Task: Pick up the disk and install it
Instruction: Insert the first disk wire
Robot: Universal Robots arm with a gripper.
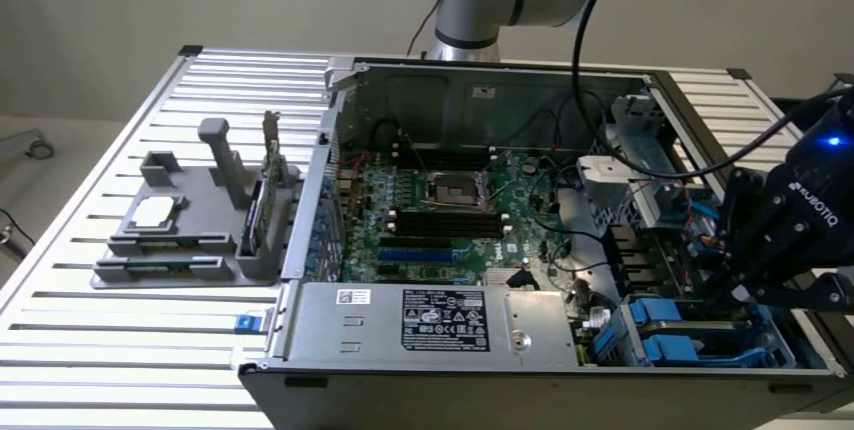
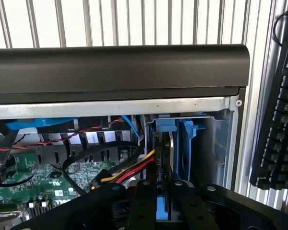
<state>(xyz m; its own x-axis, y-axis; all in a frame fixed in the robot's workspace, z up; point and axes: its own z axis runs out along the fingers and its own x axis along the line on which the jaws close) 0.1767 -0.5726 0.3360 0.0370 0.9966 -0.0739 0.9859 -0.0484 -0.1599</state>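
Wrist view: gripper (image 2: pixel 162 199) fingers closed on the disk (image 2: pixel 162 163), edge-on in the blue drive bay (image 2: pixel 186 148).
Handling: likely rigid, fairly heavy, shock-sensitive; grip the frame edges.

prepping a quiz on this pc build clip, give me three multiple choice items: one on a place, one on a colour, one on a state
1. Where is the gripper?
A. over the grey fixture on the table
B. at the drive bay on the exterior view's right
C. over the processor socket

2. What colour are the drive carriers in the bay?
A. red
B. green
C. blue

3. How is the computer case?
A. side panel off, motherboard exposed
B. fully closed
C. standing upright

Answers: 1 B, the gripper hangs beside the bay; 2 C, both views show blue plastic; 3 A, the green motherboard lies open to view.
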